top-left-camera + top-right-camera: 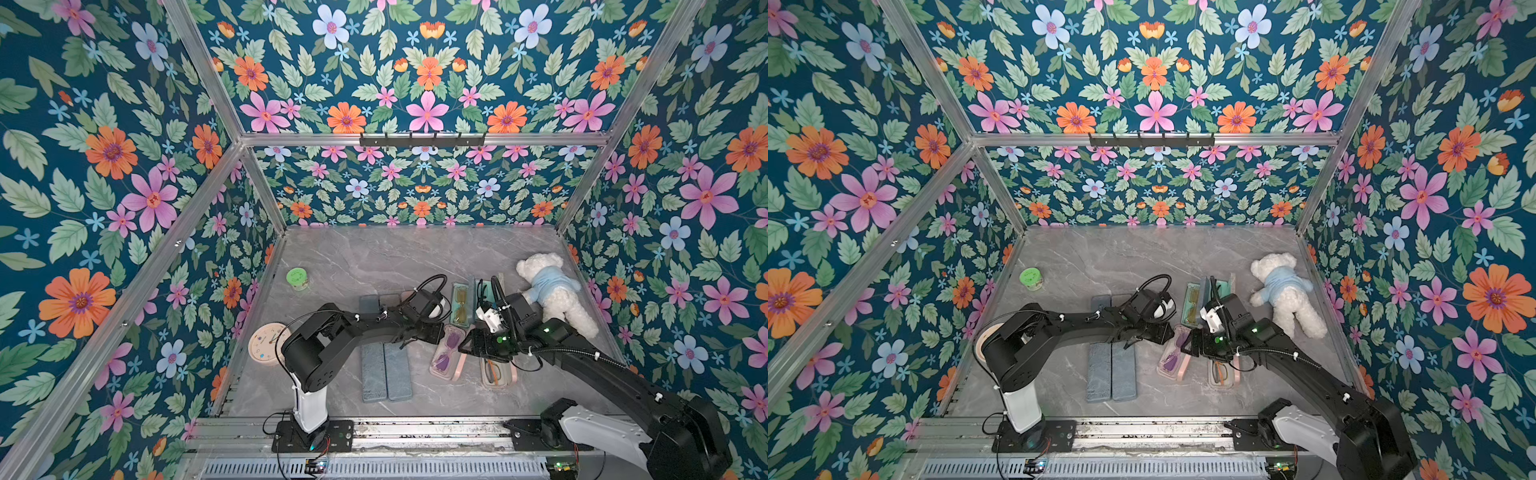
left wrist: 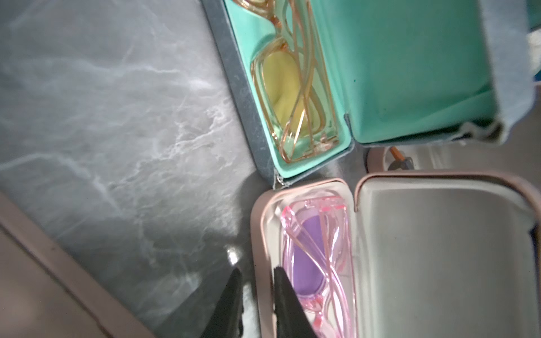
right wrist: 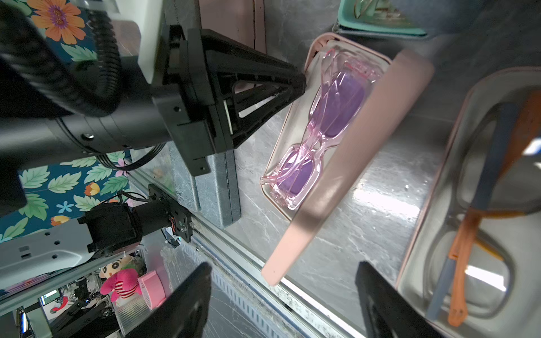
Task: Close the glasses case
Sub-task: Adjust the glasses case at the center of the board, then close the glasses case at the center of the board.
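Marble table (image 1: 374,257), both arms reaching inward toward the middle.

Pink glasses case (image 1: 446,357) lies near the centre of the table, between a pair of closed blue-grey cases and a clear-lined case (image 1: 496,372) holding orange-and-blue glasses. Its far end nearly meets the corner of the teal-lined case (image 2: 409,73), which holds yellow-lensed glasses.

The pink case is not shut. In the right wrist view we see its lid (image 3: 351,164) raised at a slant over the tray. Pink sunglasses (image 3: 333,117) with purple lenses lie folded in the tray.

Left gripper (image 2: 257,270): fingers narrow, a slim gap between them. They straddle the tray's outer rim (image 2: 259,222), one finger (image 2: 281,292) inside and the other outside. We see a sliver of table between the outside finger and the wall, so nothing is pinched.

Right gripper (image 3: 284,266): fingers spread wide, holding nothing. The lid's near end sits between them in view, clear of both.

Toward the far right, a white teddy bear (image 1: 552,291) in a blue shirt. On the left, a green-lidded jar (image 1: 297,277) and a round clock (image 1: 266,343).
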Available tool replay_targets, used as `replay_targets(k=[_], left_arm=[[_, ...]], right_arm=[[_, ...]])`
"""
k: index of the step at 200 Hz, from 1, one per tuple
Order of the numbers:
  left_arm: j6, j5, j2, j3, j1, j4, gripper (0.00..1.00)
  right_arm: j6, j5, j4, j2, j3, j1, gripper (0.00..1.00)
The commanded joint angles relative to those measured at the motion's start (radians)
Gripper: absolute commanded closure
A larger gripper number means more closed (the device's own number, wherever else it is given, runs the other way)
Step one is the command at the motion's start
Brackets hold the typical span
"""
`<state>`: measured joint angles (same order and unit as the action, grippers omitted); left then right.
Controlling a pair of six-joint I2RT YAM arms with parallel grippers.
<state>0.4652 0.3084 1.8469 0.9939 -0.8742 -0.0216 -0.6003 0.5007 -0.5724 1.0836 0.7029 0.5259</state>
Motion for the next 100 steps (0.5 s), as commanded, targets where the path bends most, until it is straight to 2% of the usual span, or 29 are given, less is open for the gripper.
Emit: replay_targets(k=[1, 78, 100], left_arm=[[-0.005, -0.008, -0.012, -0.001, 0.001, -0.003, 0.76], [-0.007, 0.0, -0.012, 0.0, 0.001, -0.005, 0.77], [-0.007, -0.001, -0.018, -0.001, 0.001, -0.006, 0.77]], right_arm=[[-0.018, -0.004, 0.029, -0.006, -0.005, 0.008, 0.21], [-0.046, -0.043, 0.025, -0.042, -0.019, 0.022, 0.23], [-0.057, -0.042, 0.031, -0.048, -0.026, 0.021, 0.27]])
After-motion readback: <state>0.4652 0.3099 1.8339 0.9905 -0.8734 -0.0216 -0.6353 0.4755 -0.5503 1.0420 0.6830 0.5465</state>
